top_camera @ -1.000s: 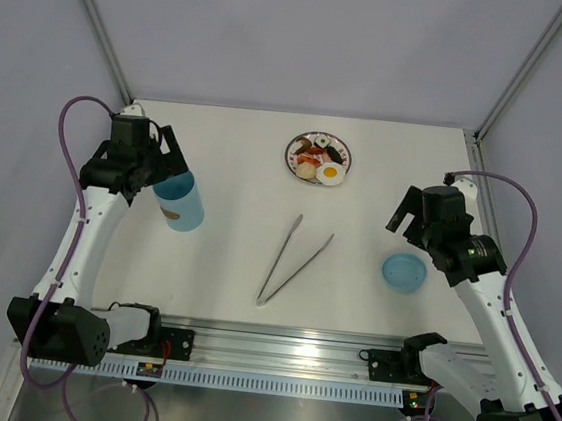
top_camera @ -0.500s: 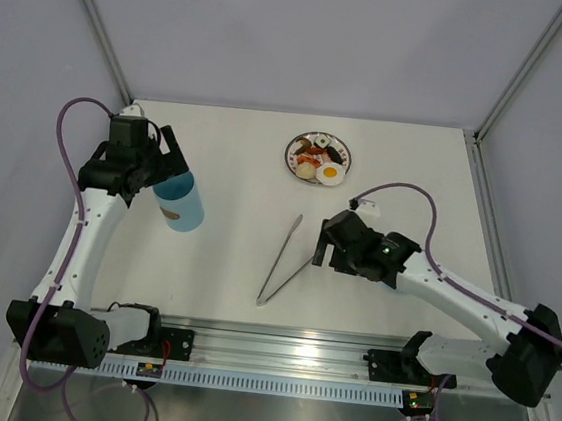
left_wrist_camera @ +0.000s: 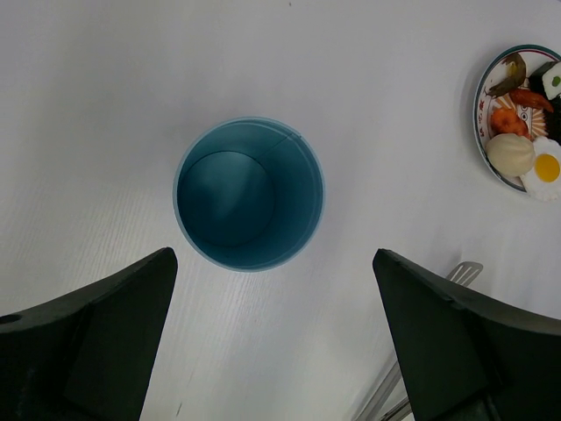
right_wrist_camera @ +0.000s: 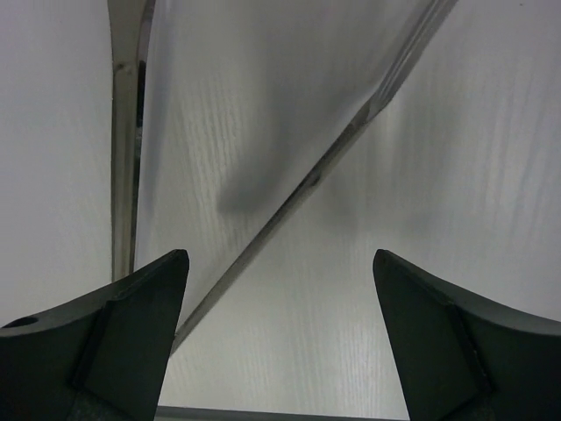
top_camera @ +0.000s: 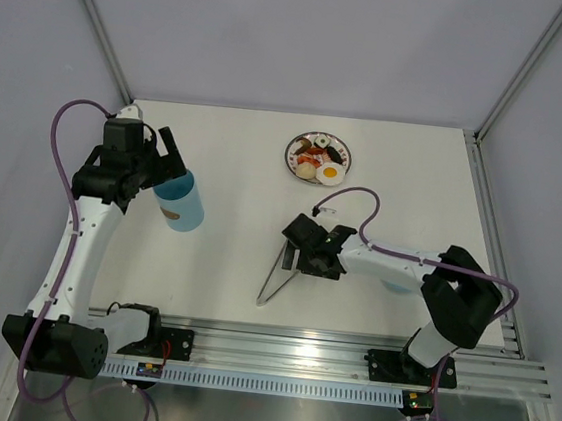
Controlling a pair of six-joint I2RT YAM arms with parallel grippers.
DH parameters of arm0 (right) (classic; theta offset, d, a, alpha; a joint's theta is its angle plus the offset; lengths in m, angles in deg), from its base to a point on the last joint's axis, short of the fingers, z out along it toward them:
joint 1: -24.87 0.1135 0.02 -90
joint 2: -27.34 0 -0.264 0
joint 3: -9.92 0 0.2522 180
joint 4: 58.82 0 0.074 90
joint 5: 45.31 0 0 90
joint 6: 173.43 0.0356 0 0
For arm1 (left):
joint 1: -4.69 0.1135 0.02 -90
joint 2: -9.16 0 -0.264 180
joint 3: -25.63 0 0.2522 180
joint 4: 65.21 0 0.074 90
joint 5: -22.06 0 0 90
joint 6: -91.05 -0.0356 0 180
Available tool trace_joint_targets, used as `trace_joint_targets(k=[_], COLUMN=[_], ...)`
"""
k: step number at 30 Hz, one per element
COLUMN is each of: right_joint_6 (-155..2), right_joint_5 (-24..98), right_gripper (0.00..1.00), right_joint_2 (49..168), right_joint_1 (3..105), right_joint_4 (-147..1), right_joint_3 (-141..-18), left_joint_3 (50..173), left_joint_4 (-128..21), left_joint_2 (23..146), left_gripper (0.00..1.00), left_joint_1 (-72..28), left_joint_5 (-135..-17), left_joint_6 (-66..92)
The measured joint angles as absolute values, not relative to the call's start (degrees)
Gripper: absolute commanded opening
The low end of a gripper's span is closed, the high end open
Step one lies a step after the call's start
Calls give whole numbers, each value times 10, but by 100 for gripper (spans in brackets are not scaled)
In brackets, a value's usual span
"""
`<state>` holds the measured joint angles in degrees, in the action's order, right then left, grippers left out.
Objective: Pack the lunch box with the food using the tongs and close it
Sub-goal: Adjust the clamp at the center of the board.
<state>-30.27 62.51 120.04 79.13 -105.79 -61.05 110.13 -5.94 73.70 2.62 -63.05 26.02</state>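
Note:
The light-blue lunch box (top_camera: 181, 205) stands upright and open at the left; from the left wrist it looks empty inside (left_wrist_camera: 298, 197). My left gripper (top_camera: 171, 157) (left_wrist_camera: 273, 263) hovers above it, open and holding nothing. The silver tongs (top_camera: 271, 285) lie flat mid-table in a narrow V. My right gripper (top_camera: 305, 246) (right_wrist_camera: 280, 256) is low over them, open, with one tong arm (right_wrist_camera: 298, 193) running slantwise between its fingers and the other (right_wrist_camera: 123, 132) at the left. The food (top_camera: 320, 160) (left_wrist_camera: 526, 149) sits on the green-rimmed plate (top_camera: 292, 157). The lid shows only as a blue sliver (top_camera: 400, 286) under the right forearm.
The right arm stretches across the table's right half from its base (top_camera: 426, 362). A purple cable (top_camera: 358, 194) loops above it, close to the plate. Metal frame posts and grey walls bound the back and sides.
My right arm has swung from beside the lid leftwards to the tongs and dropped low over them, covering most of the lid. The left arm has barely moved.

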Motion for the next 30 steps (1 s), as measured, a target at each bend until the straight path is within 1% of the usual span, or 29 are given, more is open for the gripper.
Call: trace_joint_targets(k=[2, 3, 4, 5, 6, 7, 9, 10, 14, 17, 20, 21, 23, 24, 25, 27, 28, 30], right_joint_6=[-301, -301, -302, -302, -302, -304, -308, -310, -327, -358, -414, -436, -480, -499, -512, -540, -549, -557], right_joint_5=[625, 626, 626, 627, 629, 632, 637, 640, 665, 682, 691, 692, 693, 693, 693, 693, 693, 691], right_gripper=[89, 82, 79, 75, 68, 57, 47, 38, 27, 22, 23, 28, 42, 51, 56, 63, 69, 74], right_joint_2=[1219, 1229, 1239, 1249, 1257, 1264, 1268, 1268, 1268, 1265, 1253, 1247, 1237, 1235, 1235, 1235, 1235, 1232], right_joint_1=[792, 792, 792, 792, 792, 792, 792, 792, 792, 792, 790, 789, 785, 781, 777, 767, 762, 756], right_joint_4=[-1048, -1047, -1047, -1047, -1047, -1047, -1050, -1052, -1056, -1057, -1054, -1050, -1045, -1044, -1045, -1043, -1043, -1043], right_joint_3=[-619, -625, -631, -637, -641, -644, -644, -644, -644, -644, -644, -644, -645, -648, -652, -661, -664, -666], left_joint_3=[1101, 1101, 1101, 1101, 1101, 1101, 1101, 1101, 1100, 1096, 1093, 1093, 1093, 1093, 1093, 1093, 1093, 1093], left_joint_4=[-55, -53, -50, -47, -46, -46, -46, -46, -46, -47, -47, -47, -47, -47, -47, -47, -47, -46], left_joint_2=[735, 734, 733, 733, 733, 733, 733, 733, 729, 724, 723, 723, 723, 723, 723, 723, 723, 723], left_gripper=[99, 99, 99, 99, 99, 99, 99, 99, 99, 99, 99, 99, 99, 99, 99, 99, 99, 99], left_joint_1=[26, 26, 26, 26, 26, 26, 26, 26, 26, 26, 26, 26, 26, 26, 26, 26, 26, 26], left_joint_5=[-631, -631, -631, -631, -631, -633, -634, -635, -639, -642, -645, -646, -648, -649, -650, -651, -651, -651], left_joint_6=[257, 255, 254, 253, 252, 252, 252, 252, 252, 252, 252, 252, 252, 252, 252, 252, 252, 252])
